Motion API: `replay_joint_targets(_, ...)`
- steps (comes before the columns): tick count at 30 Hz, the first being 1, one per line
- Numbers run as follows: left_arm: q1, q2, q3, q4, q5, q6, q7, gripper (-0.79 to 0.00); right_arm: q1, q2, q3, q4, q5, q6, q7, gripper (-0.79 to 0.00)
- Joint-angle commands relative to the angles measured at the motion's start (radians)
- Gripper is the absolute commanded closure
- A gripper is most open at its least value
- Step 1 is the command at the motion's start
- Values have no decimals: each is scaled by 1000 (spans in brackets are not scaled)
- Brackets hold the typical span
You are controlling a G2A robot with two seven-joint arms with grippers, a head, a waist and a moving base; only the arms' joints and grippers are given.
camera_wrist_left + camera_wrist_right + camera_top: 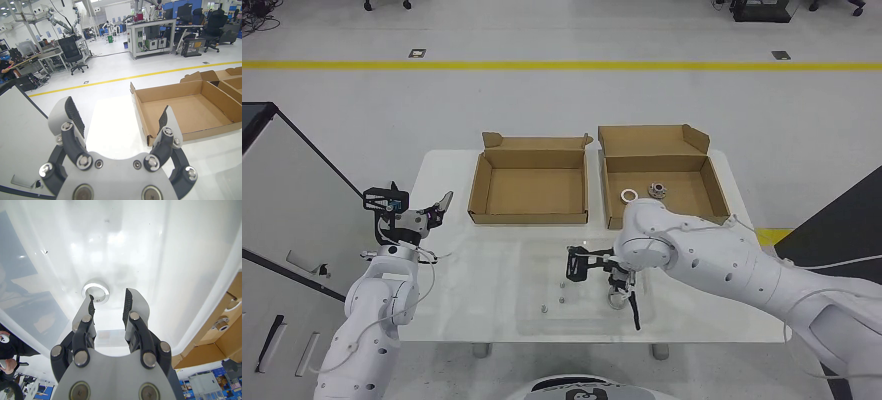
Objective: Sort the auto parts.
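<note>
Right claw [113,300] hangs open by the shiny silver metal ring [86,288], and 1 finger [92,308] over it could push it away.

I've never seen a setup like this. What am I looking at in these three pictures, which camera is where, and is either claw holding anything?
This is a two-armed robot sorting metal auto parts at a white table. The wide picture looks down from above its arms. The other two come from cameras on its wrists, so each shows that arm's own gripper. Two open cardboard boxes stand on the table: the left box is empty, and the right box holds a ring and a flanged part. The left gripper is open and empty, near the empty box. The right gripper is also open, close above the table, with a loose metal ring at one fingertip. Nothing is held.
</note>
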Motion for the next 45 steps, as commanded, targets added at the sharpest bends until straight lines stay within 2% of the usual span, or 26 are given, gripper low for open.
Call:
replay_joint_targets(1,0,0,0,0,0,0,0,-785,0,-7,-5,13,-4,-1,1,-345)
replay_joint_targets(16,0,0,0,0,0,0,0,-785,5,-49,-44,90,10,-5,-2,-311)
replay_joint_targets(33,0,0,0,0,0,0,0,-785,-6,-31,-30,67,-15,14,17,-314)
replay_joint_targets(45,0,0,0,0,0,0,0,-785,-4,-48,-54,101,-17,7,10,-308)
